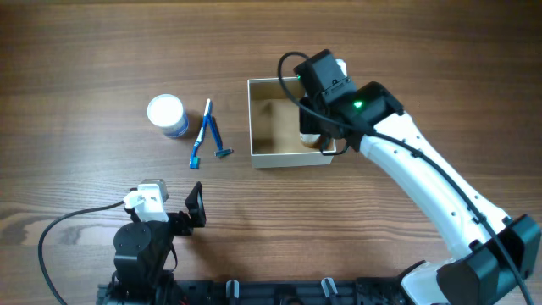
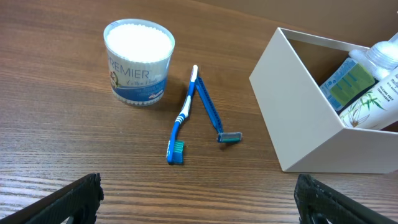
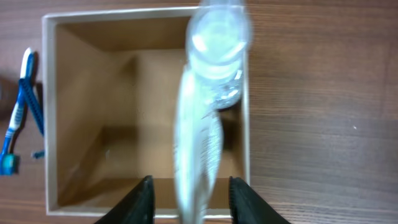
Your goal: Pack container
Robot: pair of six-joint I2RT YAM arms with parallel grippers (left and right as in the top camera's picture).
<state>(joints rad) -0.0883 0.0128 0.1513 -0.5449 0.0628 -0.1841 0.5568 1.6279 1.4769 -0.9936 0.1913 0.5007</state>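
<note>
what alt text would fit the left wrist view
A white-walled box at right holds a clear bottle. Left of it on the wood table lie a blue toothbrush and razor in a V, plus a cotton-swab tub. The open left gripper frames the bottom edge.

"PREMIER" runs in blue capitals across the wall of the round white jar (image 2: 138, 68) on the table (image 2: 62, 143), with a smaller line beneath that begins "Cotton". Labels on the clear bottle (image 2: 373, 87) leaning in the container (image 2: 298, 118) show green leaves and print too small to read. Overhead and right wrist views offer no legible writing
</note>
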